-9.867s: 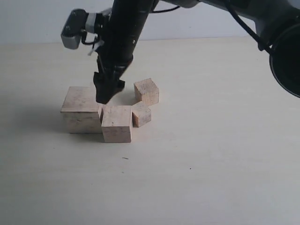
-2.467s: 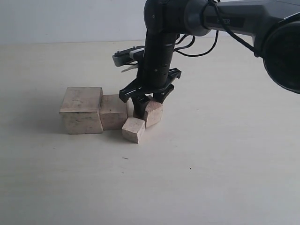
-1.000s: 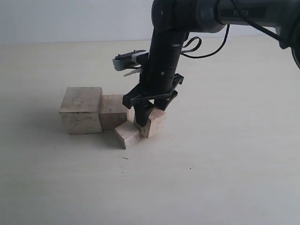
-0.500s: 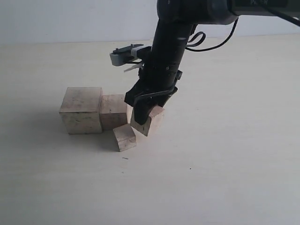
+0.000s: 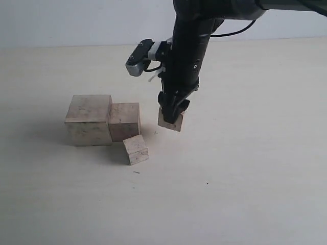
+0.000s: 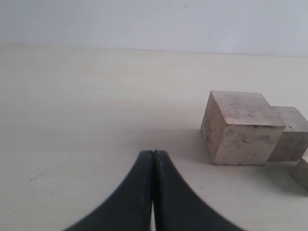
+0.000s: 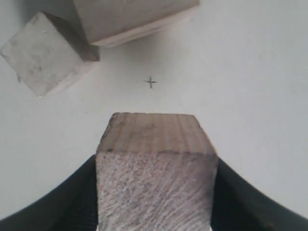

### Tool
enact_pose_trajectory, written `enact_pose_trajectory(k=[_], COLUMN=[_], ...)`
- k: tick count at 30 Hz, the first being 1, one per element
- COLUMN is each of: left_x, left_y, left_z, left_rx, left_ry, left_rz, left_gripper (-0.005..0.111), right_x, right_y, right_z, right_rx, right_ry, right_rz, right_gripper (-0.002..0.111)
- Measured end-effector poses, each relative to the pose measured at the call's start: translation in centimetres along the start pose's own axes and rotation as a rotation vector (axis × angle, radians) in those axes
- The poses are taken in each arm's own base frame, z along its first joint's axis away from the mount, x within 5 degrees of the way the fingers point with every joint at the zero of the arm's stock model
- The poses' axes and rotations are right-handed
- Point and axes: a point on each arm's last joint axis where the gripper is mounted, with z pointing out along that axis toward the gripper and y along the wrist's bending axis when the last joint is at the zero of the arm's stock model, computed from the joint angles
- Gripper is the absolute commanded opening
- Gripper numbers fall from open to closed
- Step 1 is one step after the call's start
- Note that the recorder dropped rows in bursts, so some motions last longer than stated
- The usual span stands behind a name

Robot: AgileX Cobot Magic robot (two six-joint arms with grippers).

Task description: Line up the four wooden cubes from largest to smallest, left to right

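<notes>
Closest to the near edge of the counter [image 5: 245, 204], left of its middle, the smallest cube [image 5: 135, 149] sits alone, turned askew, with a narrow gap between it and the blocks behind. Just beyond it, the largest cube [image 5: 89, 120] and the second cube [image 5: 124, 121] stand side by side and touching, the largest nearer the left edge and their front faces roughly square to the near edge. To the right of that pair, near the counter's middle, a small pencilled cross [image 5: 155, 133] marks the bare surface. Beside the cross is the third cube [image 5: 170, 121], pinched between the two fingers of the right gripper [image 5: 171, 113], which comes down on it from above. The block is tilted and looks lifted just off the surface. In the right wrist view the dark fingers [image 7: 82, 202] press flat against two opposite sides of this block. The left gripper [image 6: 153, 159] shows only in its own wrist view. Its fingers are pressed together with nothing between them, high over bare counter, with the largest cube ahead of it. Behind everything, the far edge meets a pale wall [image 5: 76, 20].
</notes>
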Motion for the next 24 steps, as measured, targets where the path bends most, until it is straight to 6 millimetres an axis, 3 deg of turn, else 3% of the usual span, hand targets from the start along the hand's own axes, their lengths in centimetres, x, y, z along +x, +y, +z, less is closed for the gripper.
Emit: enact_pose_trajectory(k=[6,10,24], left_x=[0.0,0.0,0.0], left_y=[0.0,0.0,0.0], left_z=[0.0,0.0,0.0], left_rx=[0.000,0.000,0.000], left_ry=[0.000,0.000,0.000], left_rz=[0.000,0.000,0.000], left_gripper=[0.000,0.000,0.000], right_x=[-0.7,-0.7,-1.2], right_y=[-0.7,-1.0,-0.6], right_z=[0.0,1.1,4.1], right_rx=[0.089,0.086,-0.012], right_ry=[-0.059,-0.048,-0.104], right_rz=[-0.290,-0.434,-0.531], right_gripper=[0.000,0.000,0.000])
